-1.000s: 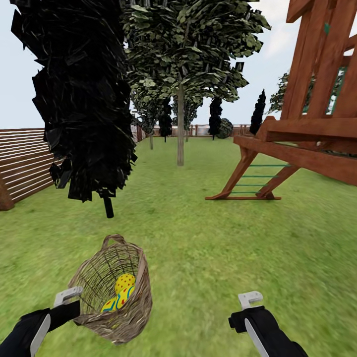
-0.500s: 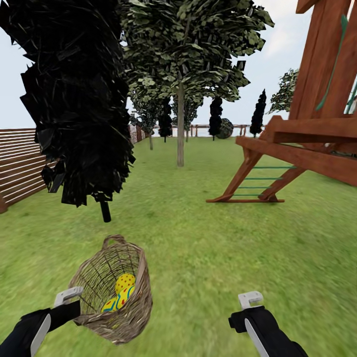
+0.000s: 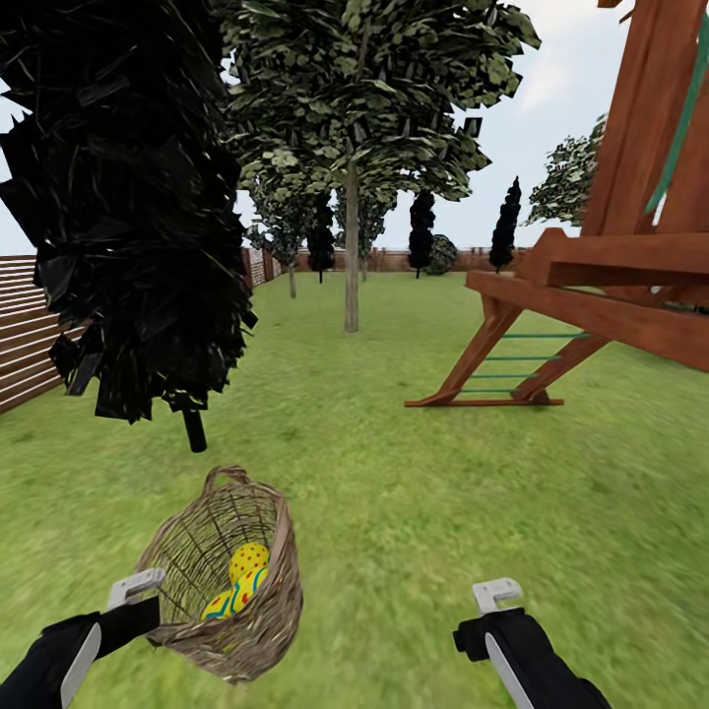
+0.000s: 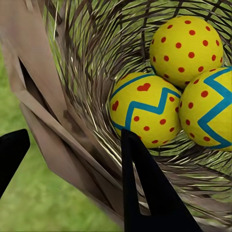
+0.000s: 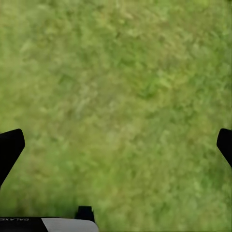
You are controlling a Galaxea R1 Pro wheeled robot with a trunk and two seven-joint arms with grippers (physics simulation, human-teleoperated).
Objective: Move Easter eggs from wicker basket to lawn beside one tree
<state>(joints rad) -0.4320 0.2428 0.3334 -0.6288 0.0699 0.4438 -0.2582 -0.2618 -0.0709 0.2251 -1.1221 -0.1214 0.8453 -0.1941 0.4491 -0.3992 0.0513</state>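
Wicker basket: brown open weave, tilted, mouth turned up and toward the robot, long axis running from its rim down to the tapered base; loop handle on the far rim. The left gripper is clamped on the basket's wall, one finger inside, one outside. Three Easter eggs: yellow, red dots and hearts, blue zigzag bands, clustered touching inside the basket. Right gripper: fingers wide apart, over lawn, beside the basket.
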